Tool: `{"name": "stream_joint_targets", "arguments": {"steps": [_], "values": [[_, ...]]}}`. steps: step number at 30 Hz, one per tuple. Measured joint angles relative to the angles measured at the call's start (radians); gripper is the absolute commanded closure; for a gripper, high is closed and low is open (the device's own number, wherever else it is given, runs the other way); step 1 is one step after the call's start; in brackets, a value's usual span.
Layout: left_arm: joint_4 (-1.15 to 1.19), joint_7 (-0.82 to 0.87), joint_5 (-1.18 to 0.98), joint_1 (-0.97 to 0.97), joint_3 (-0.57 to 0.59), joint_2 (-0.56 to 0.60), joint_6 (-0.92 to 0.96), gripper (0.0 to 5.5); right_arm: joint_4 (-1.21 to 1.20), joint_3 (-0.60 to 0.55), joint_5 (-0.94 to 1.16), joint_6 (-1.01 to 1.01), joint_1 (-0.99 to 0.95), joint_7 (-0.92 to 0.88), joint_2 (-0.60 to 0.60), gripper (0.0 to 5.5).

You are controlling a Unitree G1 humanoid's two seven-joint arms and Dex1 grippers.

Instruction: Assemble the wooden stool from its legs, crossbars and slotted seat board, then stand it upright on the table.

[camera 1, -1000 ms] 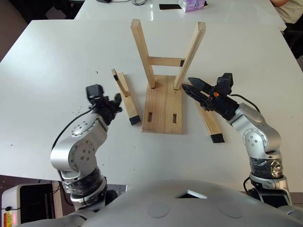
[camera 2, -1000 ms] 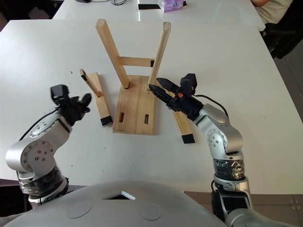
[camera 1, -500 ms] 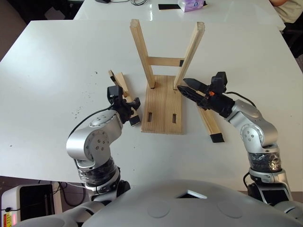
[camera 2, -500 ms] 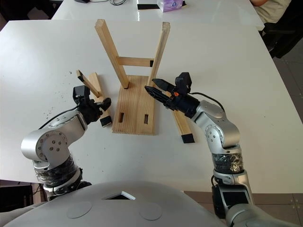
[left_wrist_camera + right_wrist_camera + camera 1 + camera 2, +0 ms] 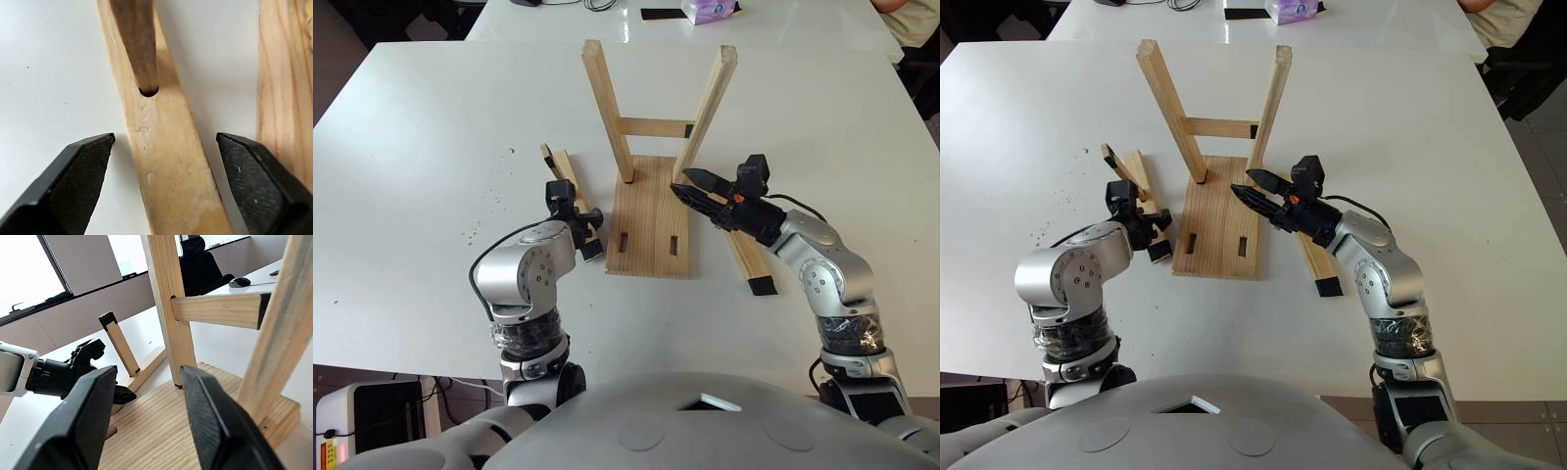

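Pine seat board (image 5: pixel 651 245) carries two legs (image 5: pixel 607 108) and a crossbar (image 5: pixel 656 127). Loose pieces (image 5: pixel 568 174) wait beside it; left tool (image 5: pixel 165 142) gapes wide, right tool (image 5: pixel 690 183) is part open.

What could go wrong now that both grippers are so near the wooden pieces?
The left gripper straddles the loose leg, open; closing off-centre might skid it against the seat board. The right gripper, also open, hovers by the standing leg; a nudge might loosen or tip it.
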Motion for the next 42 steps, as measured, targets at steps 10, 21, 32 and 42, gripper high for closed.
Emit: {"name": "stream_joint_targets", "arguments": {"steps": [10,21,32,42], "values": [[-0.186,-0.107,-0.042,0.169,0.012,0.079,0.061,3.08,-0.064,0.000,0.001,-0.001,0.074,-0.047,0.023,3.13],[-0.100,-0.219,-0.055,0.134,0.001,0.216,0.015,3.49,-0.062,-0.001,-0.003,-0.034,0.078,-0.090,0.069,3.13],[0.277,-0.238,-0.110,-0.318,0.326,0.254,-0.538,3.49,-0.108,-0.182,0.127,-0.036,-0.161,-0.281,0.147,3.13],[0.139,-0.376,-0.534,-0.561,0.467,0.230,-0.864,3.49,0.011,-0.270,0.218,0.125,-0.647,-0.460,0.100,3.13]]}}
